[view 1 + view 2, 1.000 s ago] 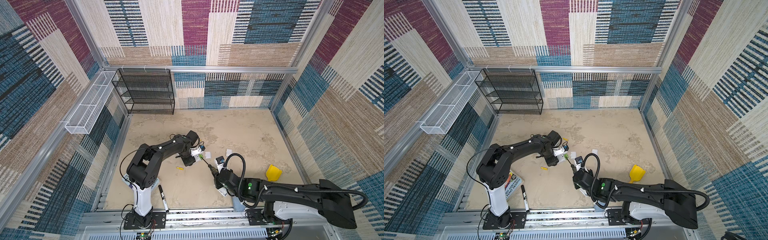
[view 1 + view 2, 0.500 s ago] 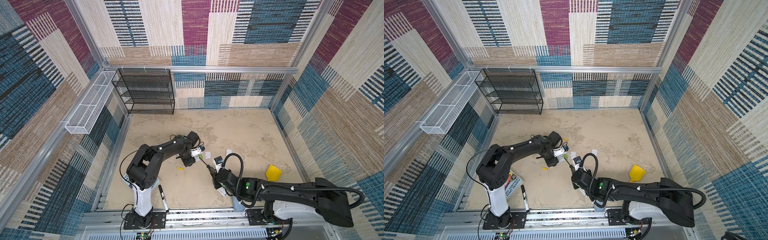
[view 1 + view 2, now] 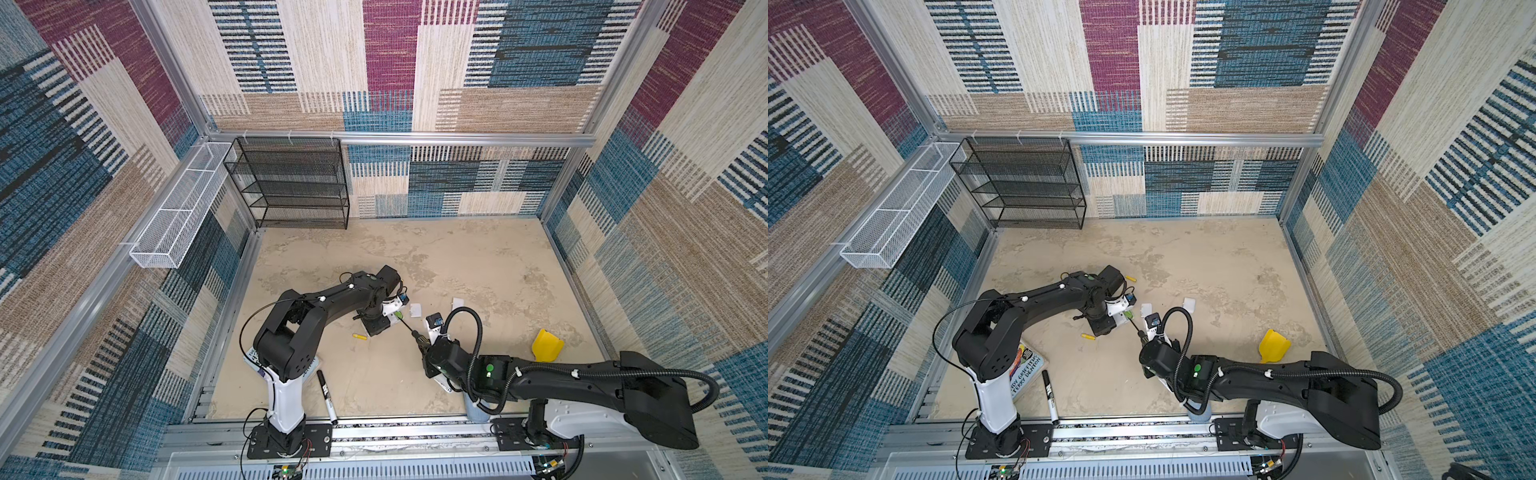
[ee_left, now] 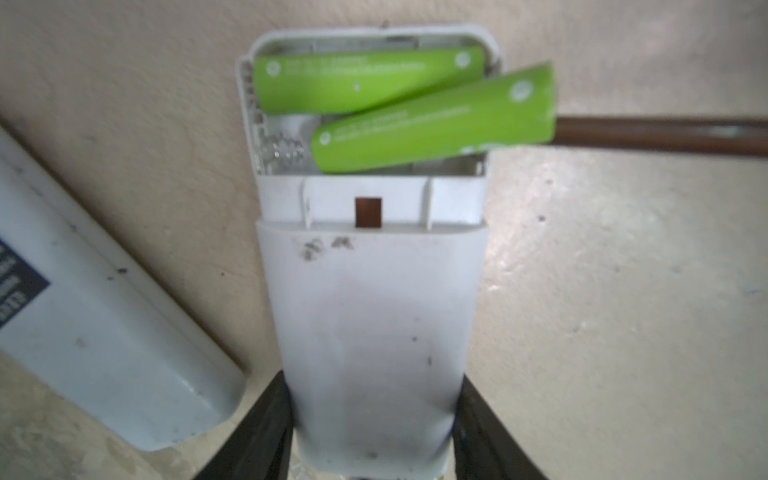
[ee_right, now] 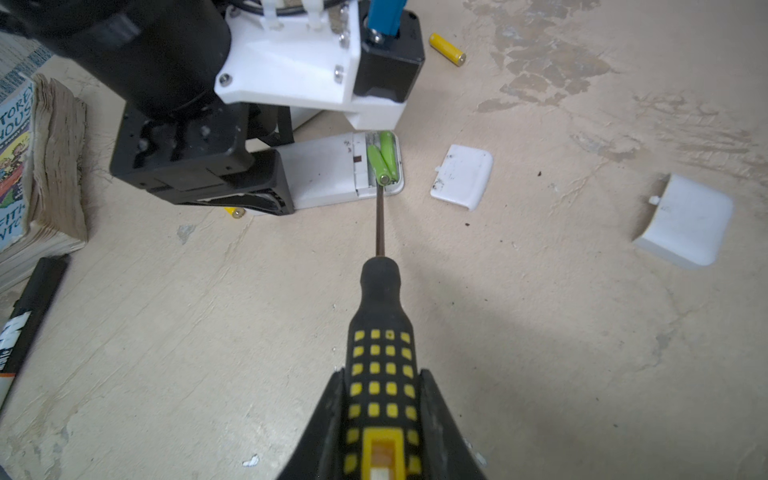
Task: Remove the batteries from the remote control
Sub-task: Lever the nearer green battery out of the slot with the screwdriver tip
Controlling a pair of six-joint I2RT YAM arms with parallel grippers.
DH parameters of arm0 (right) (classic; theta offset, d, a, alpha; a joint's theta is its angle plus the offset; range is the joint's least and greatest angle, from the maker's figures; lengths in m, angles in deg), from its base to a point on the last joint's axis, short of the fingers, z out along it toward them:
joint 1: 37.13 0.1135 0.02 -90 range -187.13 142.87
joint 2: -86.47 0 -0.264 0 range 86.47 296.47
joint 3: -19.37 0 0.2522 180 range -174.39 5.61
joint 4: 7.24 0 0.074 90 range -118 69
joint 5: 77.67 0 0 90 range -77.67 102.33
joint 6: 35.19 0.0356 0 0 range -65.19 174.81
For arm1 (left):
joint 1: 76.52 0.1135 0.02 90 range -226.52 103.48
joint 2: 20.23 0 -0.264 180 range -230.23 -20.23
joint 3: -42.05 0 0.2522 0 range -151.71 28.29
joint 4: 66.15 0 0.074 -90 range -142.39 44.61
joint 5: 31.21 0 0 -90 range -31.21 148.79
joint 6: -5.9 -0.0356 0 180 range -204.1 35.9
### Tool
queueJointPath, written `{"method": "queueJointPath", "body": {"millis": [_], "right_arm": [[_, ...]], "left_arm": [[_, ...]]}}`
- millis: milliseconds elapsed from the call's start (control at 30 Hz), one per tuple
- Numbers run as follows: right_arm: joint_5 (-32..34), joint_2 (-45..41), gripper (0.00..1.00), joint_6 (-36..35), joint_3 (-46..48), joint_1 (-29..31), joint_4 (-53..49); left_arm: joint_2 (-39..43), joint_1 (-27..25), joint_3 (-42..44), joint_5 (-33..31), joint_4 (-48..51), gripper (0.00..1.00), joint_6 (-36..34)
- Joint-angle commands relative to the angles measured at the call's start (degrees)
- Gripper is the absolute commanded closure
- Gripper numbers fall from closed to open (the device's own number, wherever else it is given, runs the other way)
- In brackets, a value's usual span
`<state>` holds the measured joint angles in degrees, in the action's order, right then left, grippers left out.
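1. A sandy table [image 3: 478,270] fills the lower middle of both top views, and two black arms meet near its centre.
2. The left arm reaches in from the lower left. The left gripper [image 4: 372,440] has its jaws clamped on the two long sides of a white remote [image 4: 374,311]. The remote lies flat on the table with its open battery bay facing up.
3. The right arm reaches in from the lower right. The right gripper [image 5: 380,399] has its jaws closed tight on the handle of a black-and-yellow screwdriver [image 5: 380,316]. In both top views the shaft points up and left at the remote.
4. Two white covers [image 5: 461,176] lie loose on the table, one just beside the bay and one further off.
5. Two green batteries [image 5: 384,156] sit in the bay, lying across the remote's width.
   - One lies seated.
   - The raised battery [image 4: 432,120] is tilted, with one end lifted over the bay's edge.
   - That lifted end faces the right gripper, straight ahead along the shaft, and the tip meets it.
   - The battery's long axis runs nearly in line with the shaft.
   - Prying it free looks like the right arm's job, since the left is busy holding the remote.
6. Two yellow batteries are loose on the table: one [image 3: 360,336] just lower left of the left gripper, one [image 3: 1131,277] above it.
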<state>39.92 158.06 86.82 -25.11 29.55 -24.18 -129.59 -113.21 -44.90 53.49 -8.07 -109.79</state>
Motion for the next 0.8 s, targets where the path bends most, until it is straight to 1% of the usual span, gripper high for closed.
{"method": "queueJointPath", "body": {"millis": [0, 367, 767], "right_arm": [[1.7, 0.4, 1.00, -0.3, -0.1, -0.1, 3.1], [2.6, 0.7, 1.00, -3.8, 1.3, -0.3, 9.4], [3.1, -1.2, 1.00, -3.3, 2.3, -0.4, 7.6]], "left_arm": [[-0.2, -0.3, 0.4, -1.3, 10.4, 0.70, 0.2], [-0.5, -1.6, 0.1, -1.0, 11.6, 0.71, 0.2], [-1.2, -1.6, -0.4, -1.5, 12.1, 0.71, 0.0]]}}
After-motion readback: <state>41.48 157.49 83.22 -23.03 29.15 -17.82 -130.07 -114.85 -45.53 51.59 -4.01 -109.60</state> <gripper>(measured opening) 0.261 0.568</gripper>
